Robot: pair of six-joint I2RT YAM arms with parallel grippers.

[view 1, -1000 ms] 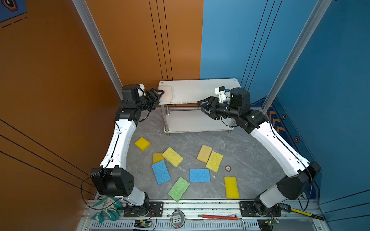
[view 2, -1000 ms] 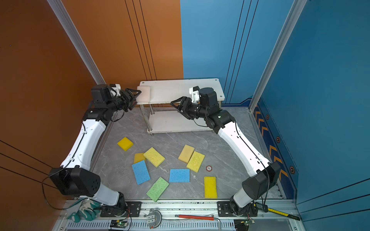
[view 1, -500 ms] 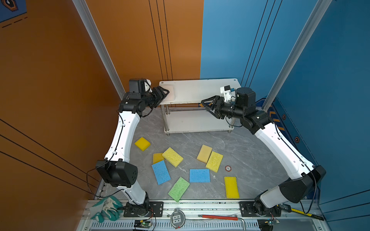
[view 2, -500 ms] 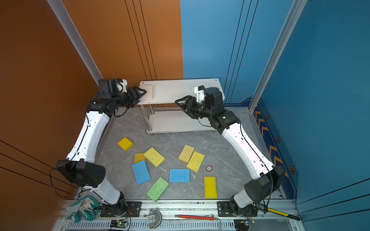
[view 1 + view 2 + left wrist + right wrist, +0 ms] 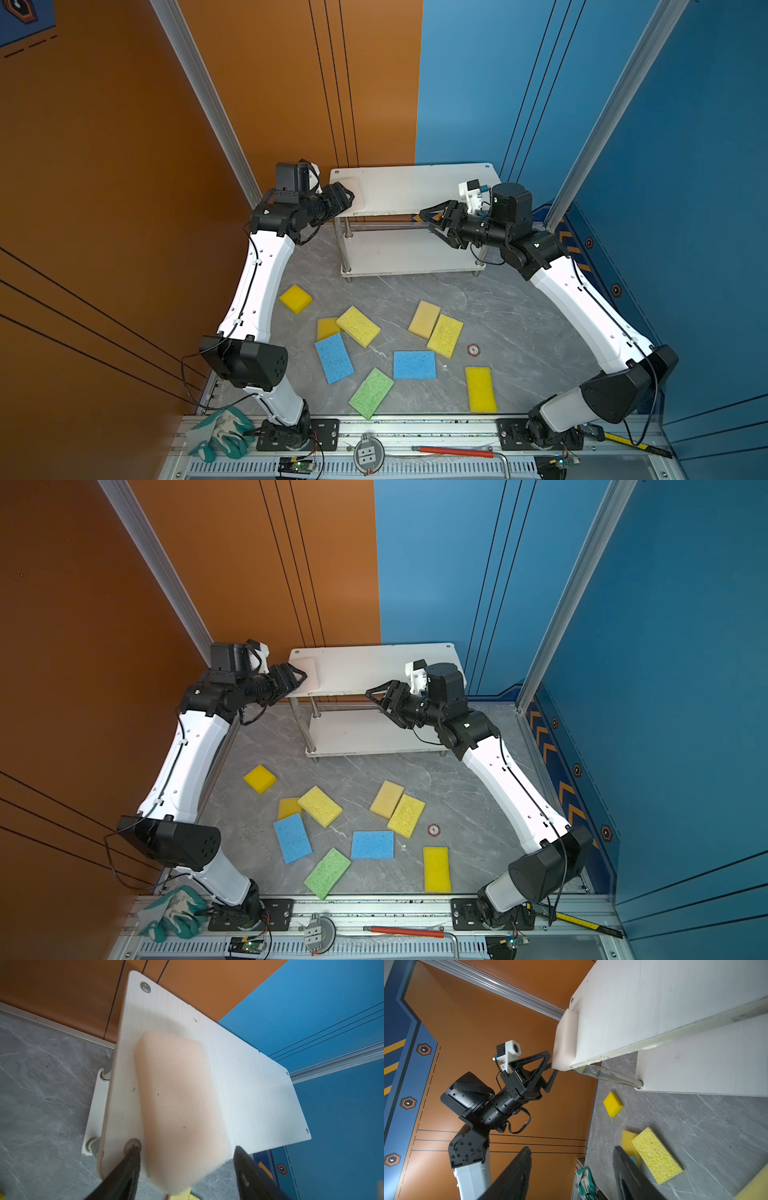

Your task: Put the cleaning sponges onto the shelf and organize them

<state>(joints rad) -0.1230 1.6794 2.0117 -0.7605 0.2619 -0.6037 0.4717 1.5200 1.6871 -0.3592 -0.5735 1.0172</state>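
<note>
Pale pink sponge, fine-pored, round-cornered, is laid flat on shelf top board, left near corner, one end overhanging. Left jaws are released beside it; right jaws are held parted.

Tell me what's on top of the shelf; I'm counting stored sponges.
One pale pink sponge lies at the shelf's left end. Nothing else shows; the right arm covers its near right corner.

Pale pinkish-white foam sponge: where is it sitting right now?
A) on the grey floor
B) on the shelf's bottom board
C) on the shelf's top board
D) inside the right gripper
C: the pale pinkish-white foam sponge lies flat on the top board of the white two-tier metal-post shelf, near one end.
</note>
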